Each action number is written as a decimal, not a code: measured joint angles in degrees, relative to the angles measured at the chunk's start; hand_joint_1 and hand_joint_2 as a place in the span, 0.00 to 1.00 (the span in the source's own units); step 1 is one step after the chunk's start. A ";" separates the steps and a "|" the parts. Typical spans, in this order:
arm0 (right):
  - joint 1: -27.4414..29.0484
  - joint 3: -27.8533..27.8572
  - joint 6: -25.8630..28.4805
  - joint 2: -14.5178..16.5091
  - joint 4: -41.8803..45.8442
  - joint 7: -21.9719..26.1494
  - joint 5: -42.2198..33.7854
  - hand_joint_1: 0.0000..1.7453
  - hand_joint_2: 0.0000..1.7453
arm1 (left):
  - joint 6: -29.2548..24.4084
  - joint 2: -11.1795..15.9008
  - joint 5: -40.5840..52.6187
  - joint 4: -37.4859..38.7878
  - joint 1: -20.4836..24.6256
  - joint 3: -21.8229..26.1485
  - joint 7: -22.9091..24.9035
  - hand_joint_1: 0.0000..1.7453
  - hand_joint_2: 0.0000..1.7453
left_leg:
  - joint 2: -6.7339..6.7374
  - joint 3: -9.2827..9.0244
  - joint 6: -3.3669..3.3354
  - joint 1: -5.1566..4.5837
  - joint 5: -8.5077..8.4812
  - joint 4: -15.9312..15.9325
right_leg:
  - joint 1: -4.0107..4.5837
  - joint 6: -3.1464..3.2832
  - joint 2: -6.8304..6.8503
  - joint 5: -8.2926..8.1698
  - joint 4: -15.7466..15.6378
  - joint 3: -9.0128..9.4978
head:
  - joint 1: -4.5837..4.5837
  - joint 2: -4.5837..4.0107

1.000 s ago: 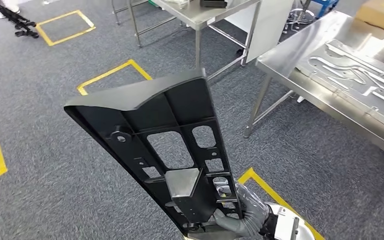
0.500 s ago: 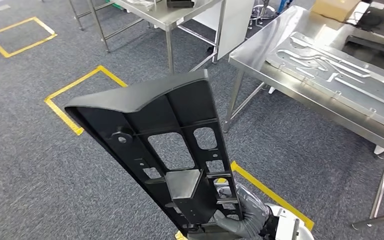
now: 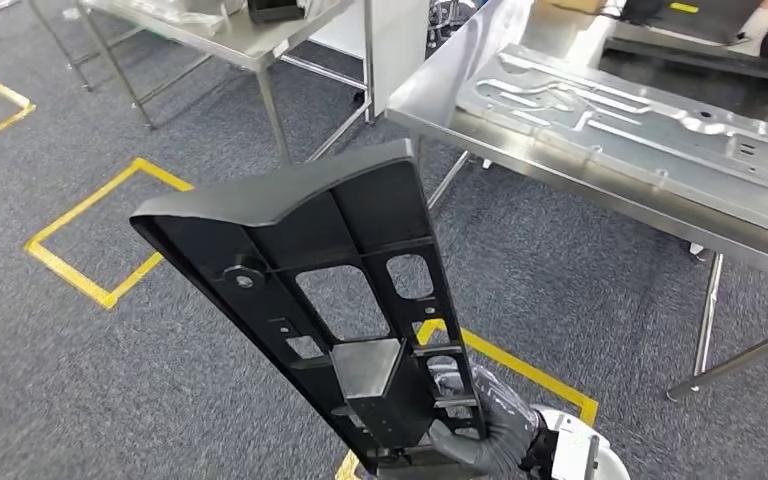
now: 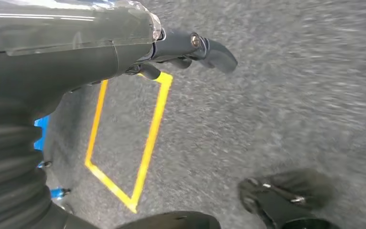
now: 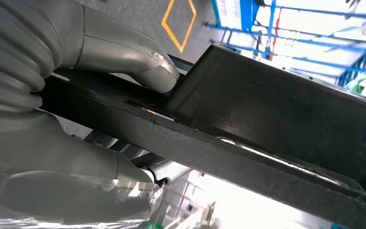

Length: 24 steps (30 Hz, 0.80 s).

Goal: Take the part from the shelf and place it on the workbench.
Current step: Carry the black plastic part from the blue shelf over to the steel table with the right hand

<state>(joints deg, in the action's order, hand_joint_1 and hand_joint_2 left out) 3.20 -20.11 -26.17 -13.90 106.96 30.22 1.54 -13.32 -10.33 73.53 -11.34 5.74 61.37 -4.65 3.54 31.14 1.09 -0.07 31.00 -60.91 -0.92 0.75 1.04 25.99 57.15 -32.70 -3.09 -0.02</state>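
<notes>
Whole scene has slid left since a second ago: the robot is turning, and the workbench (image 3: 600, 190) now sits nearer ahead. Right hand (image 3: 485, 430) grips the black part (image 3: 330, 300) at its narrow end, upright, carried. Left hand (image 4: 124, 43) hangs over carpet, holding nothing; placing comes next

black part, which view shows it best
Head view: the whole black part shows, ribs and cutouts, with the right hand gripping its lower end. Right wrist view gives a close slice of its edge; left wrist view, carpet.
</notes>
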 joint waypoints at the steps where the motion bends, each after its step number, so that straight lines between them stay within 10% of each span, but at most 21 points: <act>1: -0.04 -0.01 0.01 -0.04 -0.01 0.01 -0.01 1.00 1.00 | 0.01 -0.01 0.01 0.00 0.16 0.00 0.05 0.00 1.00 | -1.56 1.62 0.24 0.11 2.05 -3.83 | 0.02 0.19 -0.53 -0.05 0.01 -0.07 | -0.01 0.00; 4: 0.01 -0.03 0.01 -0.09 -0.01 -0.04 0.02 1.00 1.00 | 0.02 -0.01 0.12 0.00 0.32 0.00 0.21 0.00 1.00 | -3.03 5.93 0.44 0.15 5.16 -13.08 | 0.18 0.43 -2.63 -0.16 0.08 -0.22 | 0.00 0.00; 8: 0.03 -0.04 0.01 -0.09 -0.01 -0.11 0.05 1.00 1.00 | 0.02 0.07 0.18 0.00 -0.28 0.02 0.27 0.00 1.00 | -6.10 0.74 -0.55 0.17 -2.16 -0.54 | 0.20 0.10 -5.76 -0.31 0.32 -0.16 | 0.01 0.00; 12: 0.08 -0.08 0.01 -0.09 -0.01 -0.16 0.09 1.00 1.00 | -0.05 0.07 0.18 0.00 -0.23 0.00 0.00 0.00 1.00 | -7.15 -0.99 -1.72 -0.04 -3.57 4.12 | -0.06 -1.41 -7.98 -0.89 0.20 -0.91 | 0.00 0.00; 15: 0.14 0.01 0.02 -0.09 0.01 -0.15 0.10 1.00 1.00 | -0.04 -0.01 0.18 0.00 -0.18 0.00 -0.16 0.00 1.00 | -5.01 -1.32 -2.87 0.29 -4.45 5.31 | 0.16 -2.03 -5.46 1.14 3.31 -2.61 | 0.02 0.00; 19: 0.16 0.02 0.04 0.11 -0.10 -0.15 0.10 1.00 1.00 | 0.00 -0.03 0.18 0.00 -0.44 0.01 -0.19 0.00 1.00 | -2.00 -1.05 -3.20 0.08 -4.55 5.48 | -0.24 -2.47 -1.38 6.78 15.98 -8.54 | 0.03 0.00; 24: 0.17 0.02 0.14 0.13 -0.21 -0.13 0.10 1.00 1.00 | 0.05 -0.15 0.20 0.00 -0.35 0.00 -0.15 0.00 1.00 | 1.03 -1.33 -2.22 -0.17 -3.86 4.92 | -0.22 -2.29 2.61 0.60 1.87 -0.23 | 0.03 0.00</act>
<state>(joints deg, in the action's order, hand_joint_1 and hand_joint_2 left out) 3.37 -20.09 -26.04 -13.77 106.74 30.09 1.64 -13.27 -10.48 73.72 -11.34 5.39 61.37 -4.80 4.57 29.81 -1.13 -0.24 27.13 -55.99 -1.14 -1.55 3.65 26.59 59.02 -32.93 -3.06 -0.02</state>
